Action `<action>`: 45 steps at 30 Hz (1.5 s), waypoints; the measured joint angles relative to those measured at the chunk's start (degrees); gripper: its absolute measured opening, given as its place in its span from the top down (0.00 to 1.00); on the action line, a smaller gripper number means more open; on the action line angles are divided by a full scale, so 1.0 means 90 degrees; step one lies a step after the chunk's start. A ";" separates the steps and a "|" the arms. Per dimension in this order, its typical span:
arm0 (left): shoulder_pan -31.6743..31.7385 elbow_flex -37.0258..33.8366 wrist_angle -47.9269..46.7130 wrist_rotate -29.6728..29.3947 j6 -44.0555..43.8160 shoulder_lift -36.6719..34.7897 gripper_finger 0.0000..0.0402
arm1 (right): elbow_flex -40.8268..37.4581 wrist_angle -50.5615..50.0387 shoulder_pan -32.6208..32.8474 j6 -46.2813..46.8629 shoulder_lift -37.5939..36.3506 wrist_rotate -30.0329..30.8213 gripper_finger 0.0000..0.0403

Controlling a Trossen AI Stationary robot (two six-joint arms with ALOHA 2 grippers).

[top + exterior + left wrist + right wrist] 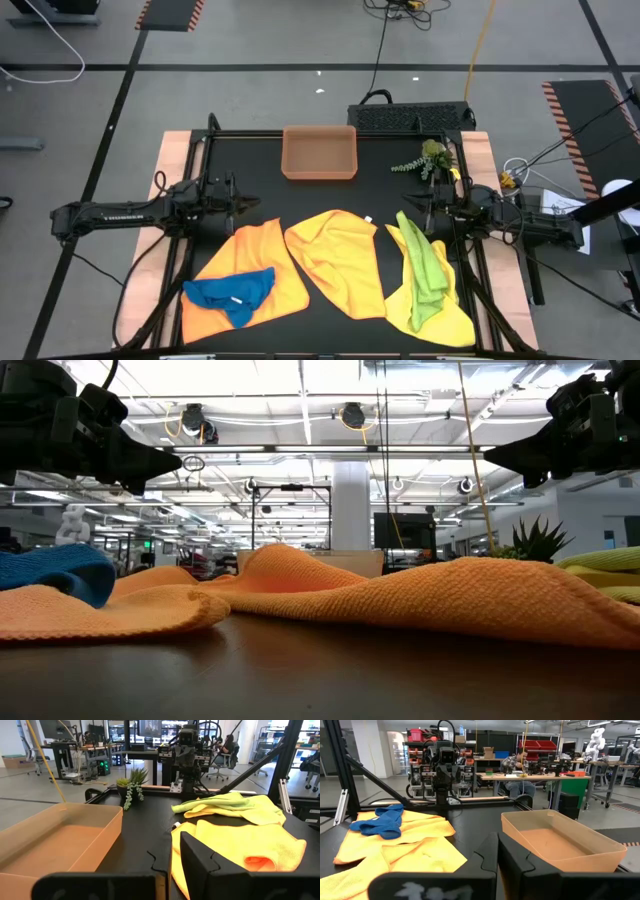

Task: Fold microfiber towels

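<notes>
Several microfiber towels lie loosely on the black table's near half. An orange towel (250,265) is at the left, with a crumpled blue one (232,292) resting on its near part. A yellow towel (340,262) lies in the middle. Another yellow towel (440,312) at the right has a lime green towel (425,265) bunched on top. My left gripper (252,205) hovers level above the table's left side, its fingers (200,860) only a narrow slit apart, with nothing between them. My right gripper (408,207) hovers level at the right, shut and empty (498,845).
An orange-brown tray (319,152) stands at the far middle, and a small green plant sprig (430,158) lies to its right. Bare black table shows between the tray and the towels. Wooden edges and a black frame border the table.
</notes>
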 joint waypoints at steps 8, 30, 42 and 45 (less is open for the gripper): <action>0.0002 0.0002 0.0001 0.0000 -0.0001 0.0000 0.90 | 0.0000 0.0000 -0.0002 0.0001 0.0001 -0.0001 1.00; 0.0002 0.0002 0.0000 0.0002 -0.0002 0.0000 0.90 | -0.0001 -0.0001 -0.0002 0.0000 0.0002 -0.0001 1.00; 0.0002 0.0000 0.0002 0.0001 0.0000 0.0000 0.90 | -0.0002 0.0592 0.0000 0.0152 0.0002 0.0160 1.00; 0.0002 0.0001 0.0002 0.0002 -0.0001 -0.0001 0.90 | -0.0002 0.1187 0.0000 0.1054 0.0017 0.0154 1.00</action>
